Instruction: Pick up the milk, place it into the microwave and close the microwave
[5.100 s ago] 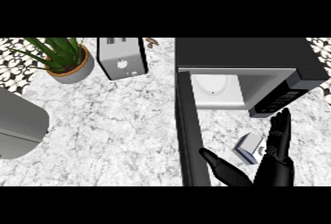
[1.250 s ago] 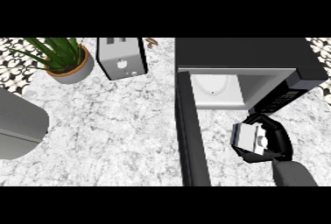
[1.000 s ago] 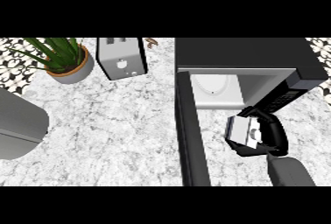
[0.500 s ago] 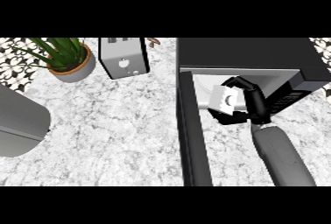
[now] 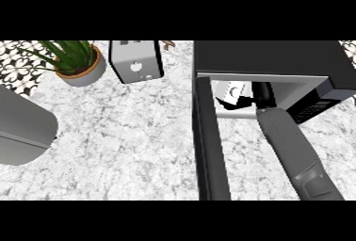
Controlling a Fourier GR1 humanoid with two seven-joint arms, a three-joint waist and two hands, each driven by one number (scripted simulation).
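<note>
Head view: our right hand (image 5: 262,92) reaches into the open microwave (image 5: 268,59), fingers curled round the milk (image 5: 235,95), which sits inside the cavity at its left side. Our grey right forearm (image 5: 288,146) runs up from the lower edge. We see the microwave door (image 5: 209,141) swung open, edge-on, over the marble desk (image 5: 125,136). A potted plant (image 5: 75,61) and a toaster (image 5: 136,61) stand at the desk's far side.

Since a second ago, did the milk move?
Yes. The milk, held by the right hand, went up the view into the open microwave.
</note>
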